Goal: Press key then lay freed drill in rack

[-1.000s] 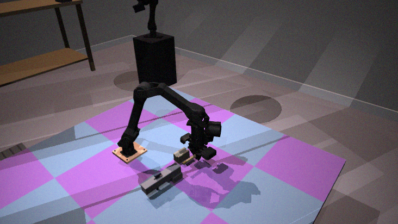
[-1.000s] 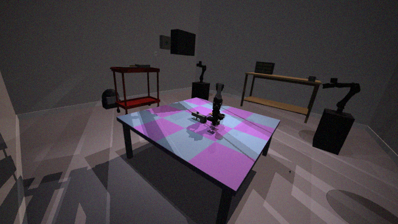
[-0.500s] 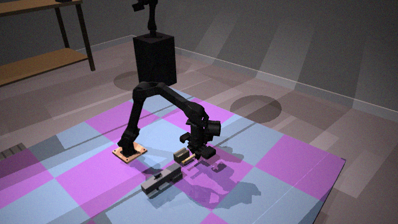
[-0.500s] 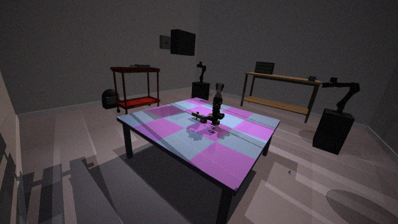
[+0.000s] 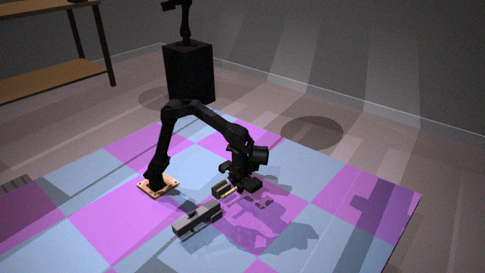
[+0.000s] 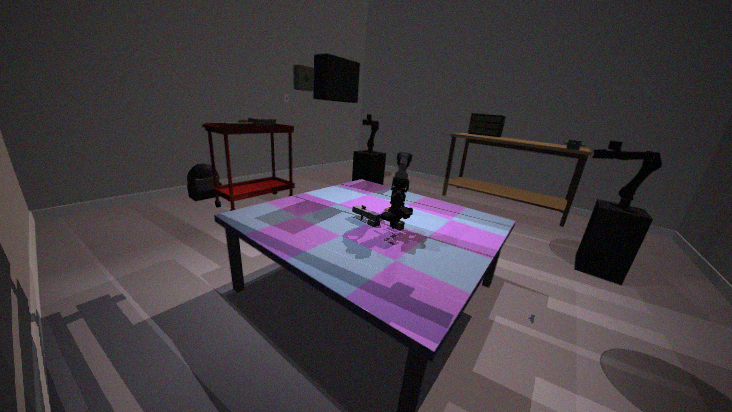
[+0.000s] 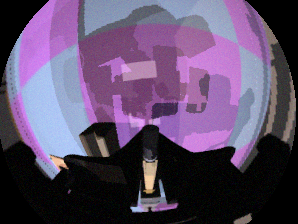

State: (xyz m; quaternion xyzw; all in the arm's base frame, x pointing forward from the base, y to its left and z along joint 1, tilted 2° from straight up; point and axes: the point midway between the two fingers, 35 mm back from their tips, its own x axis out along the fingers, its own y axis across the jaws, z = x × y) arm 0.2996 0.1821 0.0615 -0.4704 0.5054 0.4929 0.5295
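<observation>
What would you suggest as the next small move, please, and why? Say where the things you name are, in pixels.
Probably shift the closed fingers [image 5: 240,190] sideways towards the small grooved olive-grey block [image 5: 220,189] [image 7: 94,142], likely the rack, because the thin gold drill [image 5: 228,192] [image 7: 149,175] they grip lies beside it, outside its groove.

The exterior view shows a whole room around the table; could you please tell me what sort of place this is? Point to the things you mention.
Probably a robotics lab or workshop: a second arm stands on a black pedestal [image 5: 191,74] [image 6: 368,166], with a workbench [image 5: 37,76] [image 6: 512,140] and a red cart [image 6: 253,189] nearby.

Robotics lab: spare arms [image 5: 185,22] [image 6: 637,179] on pedestals [image 5: 189,73] [image 6: 612,240], workbench [image 5: 50,76] [image 6: 517,140], cart [image 6: 251,128]
</observation>
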